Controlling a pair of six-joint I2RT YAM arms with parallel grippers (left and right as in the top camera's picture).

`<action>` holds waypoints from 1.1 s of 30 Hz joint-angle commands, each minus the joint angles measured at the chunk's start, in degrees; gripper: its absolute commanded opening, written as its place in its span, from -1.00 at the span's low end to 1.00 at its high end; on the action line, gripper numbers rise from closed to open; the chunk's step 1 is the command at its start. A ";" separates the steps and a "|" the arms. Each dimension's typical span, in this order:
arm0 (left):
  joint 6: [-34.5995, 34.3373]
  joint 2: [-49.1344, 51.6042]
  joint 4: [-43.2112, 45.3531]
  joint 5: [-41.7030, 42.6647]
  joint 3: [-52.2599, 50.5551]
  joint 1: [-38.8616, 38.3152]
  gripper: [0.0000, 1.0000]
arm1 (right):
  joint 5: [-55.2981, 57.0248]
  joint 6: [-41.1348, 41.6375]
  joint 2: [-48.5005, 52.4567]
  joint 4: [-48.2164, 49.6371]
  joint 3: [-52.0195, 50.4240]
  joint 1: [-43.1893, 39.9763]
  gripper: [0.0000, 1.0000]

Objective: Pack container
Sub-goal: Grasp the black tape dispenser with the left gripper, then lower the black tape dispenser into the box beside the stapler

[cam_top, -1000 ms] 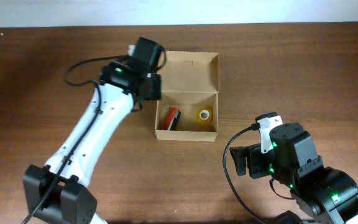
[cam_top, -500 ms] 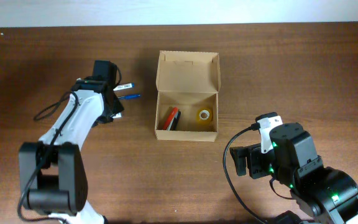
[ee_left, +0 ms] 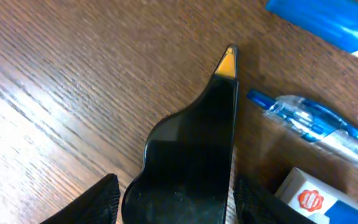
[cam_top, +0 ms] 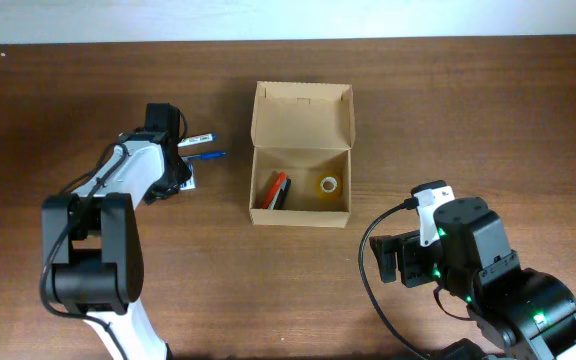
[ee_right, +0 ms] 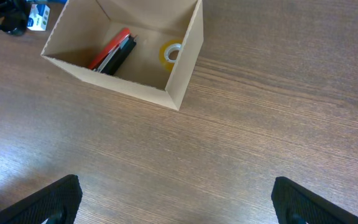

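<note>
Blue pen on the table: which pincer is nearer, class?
Left. The left pincer sits just beside the blue pen; the right pincer is far off, beyond the container.

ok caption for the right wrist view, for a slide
Open container on the wooden table, pens and a yellow tape roll inside

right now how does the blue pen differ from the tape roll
The blue pen lies on the table outside the box; the tape roll sits inside it. The pen is long, thin and blue; the roll is a small yellow ring. Both are much smaller than the box.
</note>
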 commanded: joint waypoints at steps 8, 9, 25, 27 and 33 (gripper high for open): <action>-0.31 2.82 0.81 1.38 -0.48 0.35 -0.14 | 0.68 0.20 -0.37 0.02 -0.20 0.33 0.98; -0.31 2.82 0.81 1.66 -0.48 0.35 -0.15 | 0.68 0.17 -0.37 0.00 -0.20 0.33 0.99; 1.20 -20.39 -3.87 5.51 -0.35 -6.25 -0.34 | 0.68 0.20 -0.37 0.02 -0.20 0.31 0.98; 2.64 -25.35 -3.56 5.77 -0.02 -11.58 -0.33 | 0.68 0.17 -0.37 0.00 -0.20 0.33 0.99; 6.67 -26.18 1.60 5.66 2.67 -26.69 -0.32 | 0.68 0.17 -0.37 0.02 -0.20 0.33 0.98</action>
